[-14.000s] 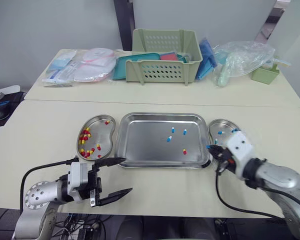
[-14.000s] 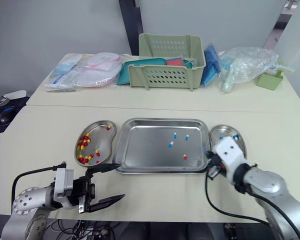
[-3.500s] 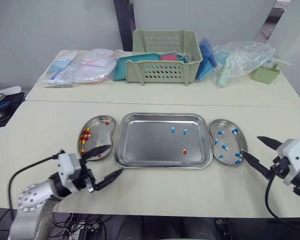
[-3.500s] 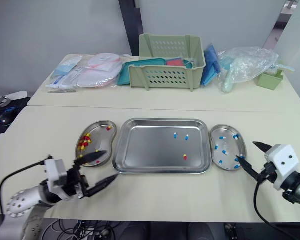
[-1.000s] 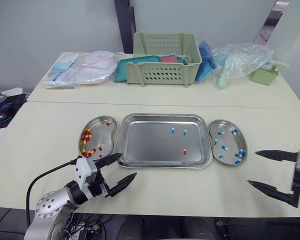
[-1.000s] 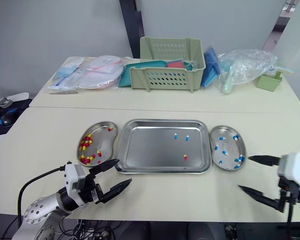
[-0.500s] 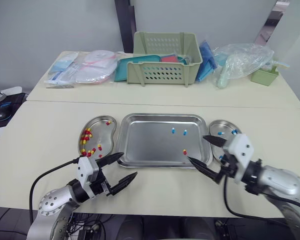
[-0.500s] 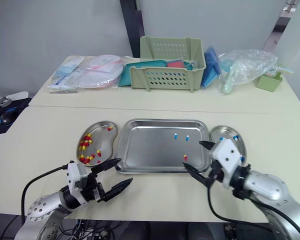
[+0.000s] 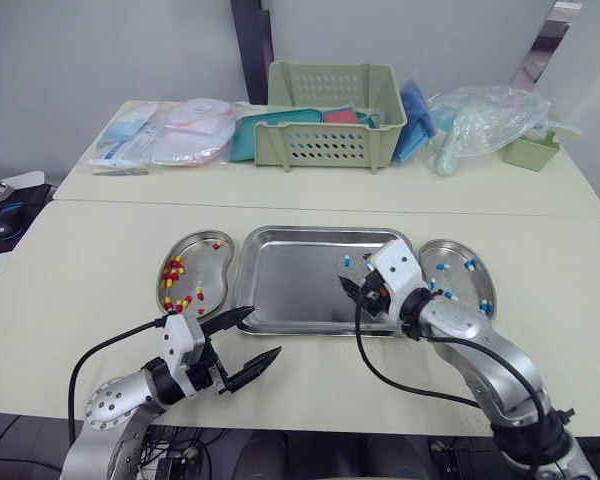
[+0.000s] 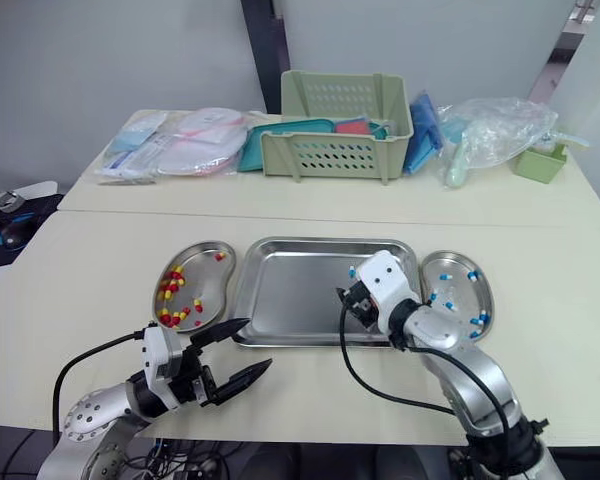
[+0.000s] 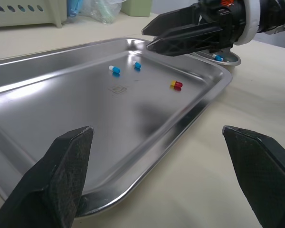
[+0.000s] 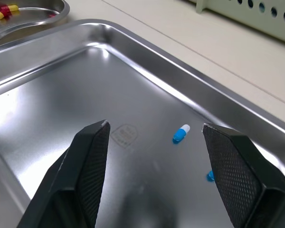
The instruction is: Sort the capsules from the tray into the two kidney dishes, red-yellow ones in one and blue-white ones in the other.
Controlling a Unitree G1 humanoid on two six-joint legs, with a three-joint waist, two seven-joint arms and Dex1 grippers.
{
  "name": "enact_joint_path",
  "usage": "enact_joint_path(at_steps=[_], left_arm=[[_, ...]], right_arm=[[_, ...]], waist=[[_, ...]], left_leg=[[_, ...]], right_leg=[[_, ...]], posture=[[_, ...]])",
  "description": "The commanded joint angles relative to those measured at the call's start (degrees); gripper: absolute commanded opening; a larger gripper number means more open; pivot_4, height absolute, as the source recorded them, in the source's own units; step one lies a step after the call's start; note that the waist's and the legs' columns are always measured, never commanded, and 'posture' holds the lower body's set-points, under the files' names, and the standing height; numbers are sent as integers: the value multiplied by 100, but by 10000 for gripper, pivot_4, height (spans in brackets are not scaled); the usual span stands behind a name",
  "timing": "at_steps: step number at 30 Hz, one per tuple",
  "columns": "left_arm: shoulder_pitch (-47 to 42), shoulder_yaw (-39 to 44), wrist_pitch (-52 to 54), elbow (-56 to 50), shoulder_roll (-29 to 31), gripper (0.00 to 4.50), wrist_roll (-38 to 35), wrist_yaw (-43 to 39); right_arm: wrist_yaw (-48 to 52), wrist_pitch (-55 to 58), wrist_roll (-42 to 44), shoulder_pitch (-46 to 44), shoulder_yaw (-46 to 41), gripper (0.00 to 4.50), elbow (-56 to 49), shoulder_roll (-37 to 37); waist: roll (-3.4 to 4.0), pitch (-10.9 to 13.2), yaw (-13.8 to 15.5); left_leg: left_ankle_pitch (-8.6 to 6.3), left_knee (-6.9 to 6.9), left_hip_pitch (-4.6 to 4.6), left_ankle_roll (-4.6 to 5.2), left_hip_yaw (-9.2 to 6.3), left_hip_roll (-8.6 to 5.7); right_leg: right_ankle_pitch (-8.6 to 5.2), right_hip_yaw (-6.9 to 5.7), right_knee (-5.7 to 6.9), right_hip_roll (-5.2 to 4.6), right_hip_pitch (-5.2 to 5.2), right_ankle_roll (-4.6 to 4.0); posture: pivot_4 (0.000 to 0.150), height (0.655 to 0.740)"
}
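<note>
The left gripper [image 9: 264,332] is seen nearest, over the front of the table [image 9: 80,260], just before the left front corner of the tray [image 9: 290,285]. Its fingers are spread wide apart and nothing is held between them. The right gripper [image 12: 154,127] is held low over the right part of the tray, fingers likewise apart and empty. A blue-white capsule [image 12: 181,133] lies on the tray floor ahead of the gap. A second blue-white one [image 11: 137,64] and a red-yellow capsule [image 11: 176,84] lie close by.

The tray is flanked by two kidney dishes. Red-yellow capsules [image 9: 175,270] are gathered in the left dish [image 9: 208,262]. Blue-white capsules [image 9: 468,265] are gathered in the right dish [image 9: 455,285]. Farther back, packets [image 9: 165,130], a green basket [image 9: 330,115], a plastic bag [image 9: 485,115] and a small green box [image 9: 530,150] are lined up.
</note>
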Motion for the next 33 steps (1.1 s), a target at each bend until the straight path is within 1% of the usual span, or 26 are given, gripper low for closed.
enact_joint_path(at_steps=[1,9,20,23,26,33], left_arm=[[-17,12,-63,-131,1,45000,-30,36],[-23,-18,16,-253,9,45000,-45,129],[-42,-44,53,-344,24,45000,-53,207],[-47,-59,79,-377,30,45000,-56,246],[-45,-75,94,-401,33,45000,-55,268],[-56,-77,142,-431,39,45000,-44,298]], right_arm=[[-147,247,-141,-360,46,32437,274,249],[-355,140,-530,-829,74,32437,1265,693],[-253,-232,-777,-1152,81,32437,2135,903],[-233,-172,-764,-1184,36,27016,2281,972],[-210,-168,-792,-1228,17,18375,2408,1004],[-122,-157,-880,-1246,112,969,2400,1041]], waist=[[1,0,-1],[3,1,-16],[3,1,-98],[3,1,-110],[3,1,-119],[4,1,-132]], left_leg=[[0,0,0,0,0,0],[0,-3,-4,0,3,-1],[1,-2,-14,0,16,0],[1,-2,-13,0,16,0],[1,-2,-12,0,17,0],[2,-1,-12,-1,18,0]], right_leg=[[0,0,2,0,-2,0],[0,5,4,0,-14,0],[0,18,24,0,-39,0],[0,18,27,0,-41,0],[0,19,31,0,-41,0],[0,20,37,0,-44,0]], posture=[[1500,7400],[1500,7400],[1500,7400],[1500,7400],[1500,7400],[1500,7400]])
